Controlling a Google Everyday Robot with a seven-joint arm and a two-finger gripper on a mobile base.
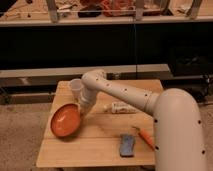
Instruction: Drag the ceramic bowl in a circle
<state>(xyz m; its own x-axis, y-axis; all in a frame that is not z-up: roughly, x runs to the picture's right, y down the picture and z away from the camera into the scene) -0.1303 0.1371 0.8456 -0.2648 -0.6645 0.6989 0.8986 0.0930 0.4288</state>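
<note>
pincer (pixel 81 111) at rim, ceramic bowl (pixel 64 121) facing up

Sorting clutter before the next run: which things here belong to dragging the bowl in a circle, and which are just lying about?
Job in hand:
- bowl, orange
- pincer, down at the bowl's right rim

Lying about:
- cup
- white object
- blue sponge
- carrot
</note>
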